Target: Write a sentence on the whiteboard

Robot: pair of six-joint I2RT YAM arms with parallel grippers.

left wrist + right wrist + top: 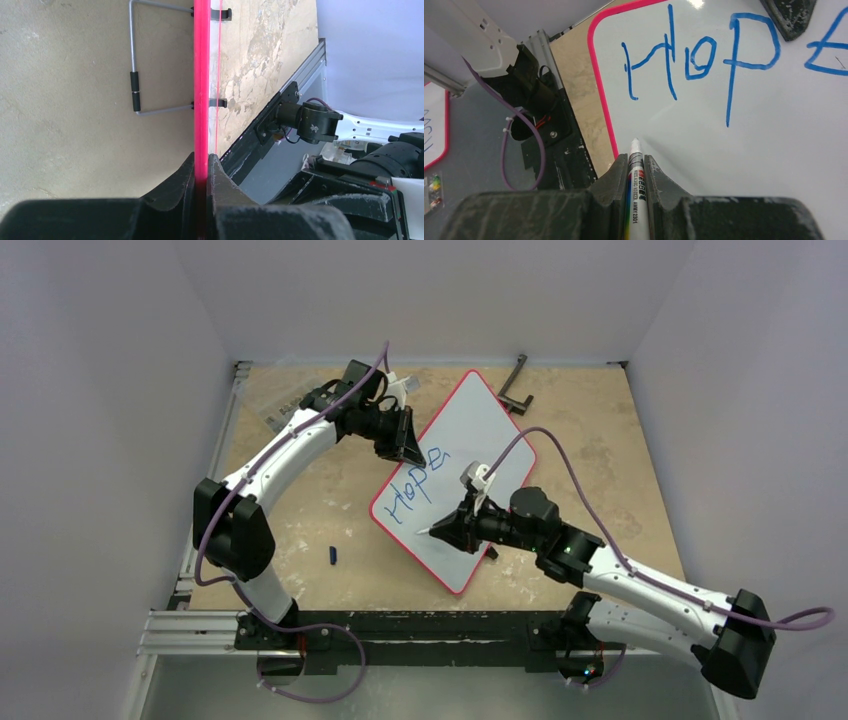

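The whiteboard (470, 440), white with a red rim, lies slanted on the table. Blue lettering "Hope" (415, 485) runs along its left side and also shows in the right wrist view (704, 55). My left gripper (408, 448) is shut on the board's upper-left rim (201, 90). My right gripper (445, 528) is shut on a white marker (635, 185), whose tip (634, 142) sits at the board near its lower-left edge, below the "H".
A small blue marker cap (333, 555) lies on the table left of the board. A black and grey metal stand (515, 385) lies at the back. A clear plastic packet (285, 400) lies at the back left. Rails (200, 630) run along the near edge.
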